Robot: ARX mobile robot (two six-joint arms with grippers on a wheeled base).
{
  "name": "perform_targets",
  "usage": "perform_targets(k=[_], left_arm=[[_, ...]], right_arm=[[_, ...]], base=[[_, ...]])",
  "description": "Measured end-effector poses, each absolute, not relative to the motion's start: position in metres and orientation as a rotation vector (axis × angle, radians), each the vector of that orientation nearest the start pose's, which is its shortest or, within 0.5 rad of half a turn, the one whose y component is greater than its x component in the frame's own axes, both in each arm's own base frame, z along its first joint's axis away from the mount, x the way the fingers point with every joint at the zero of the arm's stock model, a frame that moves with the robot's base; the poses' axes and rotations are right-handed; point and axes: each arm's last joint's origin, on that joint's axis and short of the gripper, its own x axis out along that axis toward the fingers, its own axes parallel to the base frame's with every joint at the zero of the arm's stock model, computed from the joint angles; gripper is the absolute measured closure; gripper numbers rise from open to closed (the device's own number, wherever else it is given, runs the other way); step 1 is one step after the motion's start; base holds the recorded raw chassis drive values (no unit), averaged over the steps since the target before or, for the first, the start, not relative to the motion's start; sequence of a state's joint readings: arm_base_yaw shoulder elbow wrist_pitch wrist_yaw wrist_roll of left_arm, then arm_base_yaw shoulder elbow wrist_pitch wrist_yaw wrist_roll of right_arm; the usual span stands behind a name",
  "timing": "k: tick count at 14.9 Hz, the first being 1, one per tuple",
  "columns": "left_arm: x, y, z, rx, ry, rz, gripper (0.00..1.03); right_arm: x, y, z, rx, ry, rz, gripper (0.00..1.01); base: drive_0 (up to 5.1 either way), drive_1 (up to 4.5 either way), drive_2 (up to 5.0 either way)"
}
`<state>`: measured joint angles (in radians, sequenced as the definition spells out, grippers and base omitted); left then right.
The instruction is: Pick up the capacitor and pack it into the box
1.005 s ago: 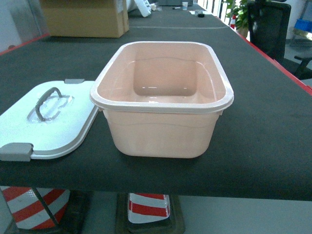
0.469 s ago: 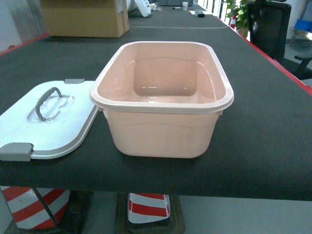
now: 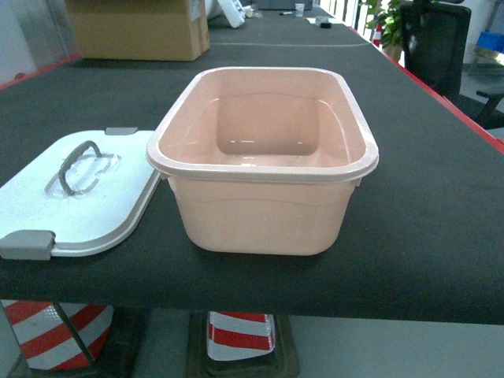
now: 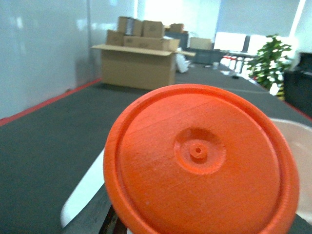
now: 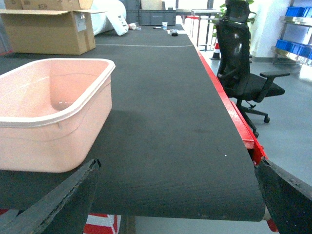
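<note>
Currently the left arm shifts: box (image 3: 262, 161) stays empty, left gripper holds an orange capacitor (image 4: 200, 161), right gripper (image 5: 175, 204) gapes wide.

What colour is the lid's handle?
Grey, on the white lid; the handle shows best in the head view.

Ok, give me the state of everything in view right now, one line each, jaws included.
box: upright on the table, open, looks empty.
lid: off, flat beside the box, handle up.
orange disc: fills the left wrist view; what holds it is hidden.
right gripper: jaws wide open, nothing between them.
cardboard carton: at the table's far end.
office chair: unoccupied.
</note>
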<state>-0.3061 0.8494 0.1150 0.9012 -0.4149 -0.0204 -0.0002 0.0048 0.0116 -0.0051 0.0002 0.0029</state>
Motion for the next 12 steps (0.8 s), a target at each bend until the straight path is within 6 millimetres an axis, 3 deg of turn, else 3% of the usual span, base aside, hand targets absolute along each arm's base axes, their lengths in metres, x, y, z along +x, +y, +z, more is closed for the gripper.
perform_targets(k=[1, 2, 4, 5, 7, 8, 12], left_arm=[[0.192, -0.056, 0.219, -0.105, -0.211, 0.030, 0.59], [0.224, -0.076, 0.227, -0.110, -0.175, -0.035, 0.59], [0.283, -0.123, 0.216, -0.056, -0.026, -0.172, 0.59], [0.323, -0.149, 0.216, -0.047, 0.010, -0.224, 0.59], [0.367, -0.176, 0.219, -0.068, 0.055, -0.292, 0.59], [0.385, -0.187, 0.213, -0.077, 0.091, -0.313, 0.54], [0.386, -0.191, 0.211, -0.082, 0.066, -0.332, 0.03]], right_arm=[[0.097, 0.000, 0.167, 0.002, -0.002, 0.000, 0.03], [0.097, 0.000, 0.167, 0.003, -0.001, 0.000, 0.03], [0.097, 0.000, 0.167, 0.002, -0.002, 0.000, 0.03], [0.097, 0.000, 0.167, 0.002, -0.001, 0.000, 0.03], [0.097, 0.000, 0.167, 0.002, -0.002, 0.000, 0.03], [0.097, 0.000, 0.167, 0.002, -0.002, 0.000, 0.03], [0.097, 0.000, 0.167, 0.002, -0.002, 0.000, 0.03]], base=[[0.0, 0.00, 0.0], [0.0, 0.00, 0.0], [0.0, 0.00, 0.0], [0.0, 0.00, 0.0], [0.0, 0.00, 0.0], [0.0, 0.00, 0.0], [0.0, 0.00, 0.0]])
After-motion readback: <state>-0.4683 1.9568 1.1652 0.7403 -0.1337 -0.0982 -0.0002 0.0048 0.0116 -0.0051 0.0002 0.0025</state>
